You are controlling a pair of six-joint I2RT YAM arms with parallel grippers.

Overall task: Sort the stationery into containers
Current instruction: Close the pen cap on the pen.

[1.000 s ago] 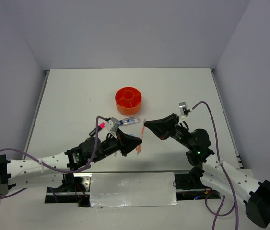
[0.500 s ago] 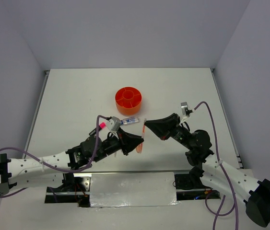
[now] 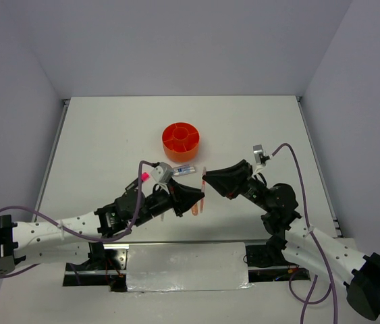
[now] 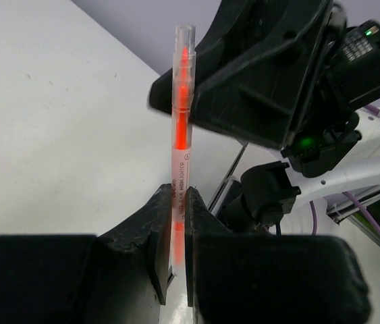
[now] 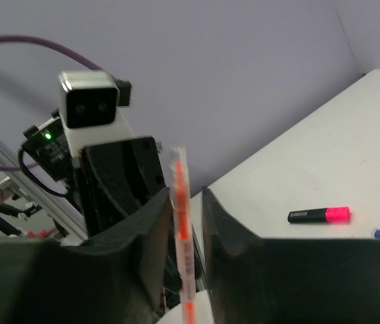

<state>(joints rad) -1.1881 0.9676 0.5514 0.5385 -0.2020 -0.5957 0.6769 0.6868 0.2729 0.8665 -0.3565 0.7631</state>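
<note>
Thin orange pen: held off the table, at the spot where the two grippers meet, nearer the arm bases than the tub.
Left gripper: closed onto the pen's lower part, which is pinched between both fingers.
Right gripper: set either side of the pen's upper end, with the jaws narrowly parted. A sliver of gap is seen on one side, so a firm grip cannot be confirmed.
Orange tub: placed mid-table, beyond the grippers.
Blue-clear marker: laid on the table between the tub and the grippers.
Pink-capped highlighter: laid flat beside the left arm.
</note>
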